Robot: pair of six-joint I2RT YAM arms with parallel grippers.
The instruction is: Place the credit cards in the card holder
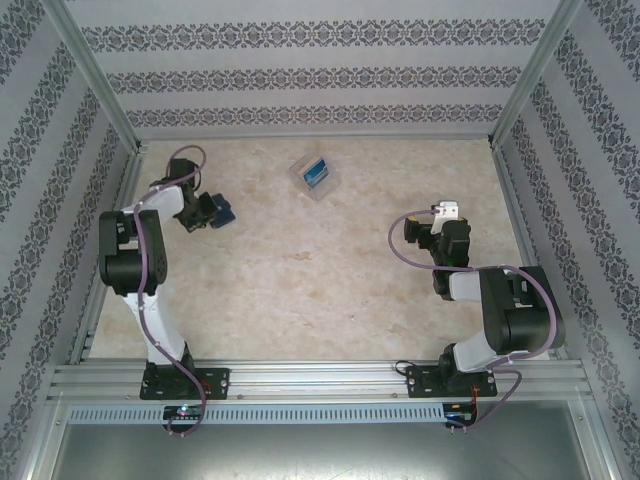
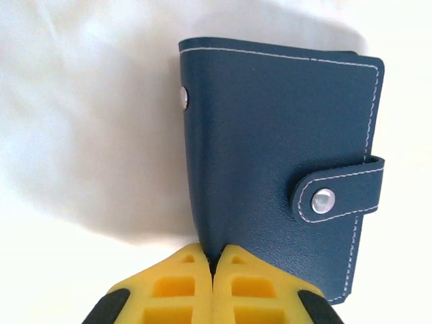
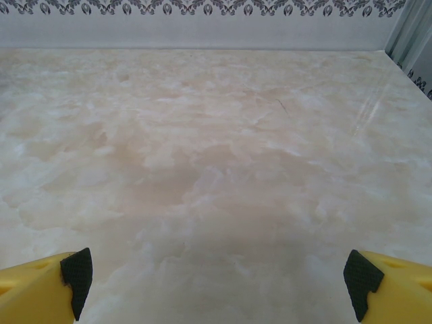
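Yellow and spread wide, the right end effector (image 3: 216, 287) hangs ready, the left end effector (image 2: 212, 283) pinches the closed navy leather card holder (image 2: 283, 148) by its edge, maybe to move it, and far back the blue credit card (image 1: 317, 170) lies in a clear plastic case (image 1: 322, 190).

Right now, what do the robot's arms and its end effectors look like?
The left arm and right arm have chunky black joints and white links, with a thin purplish cable looping along each. The left end effector and right end effector have bright yellow fingers; the right one's are tipped with black pads.
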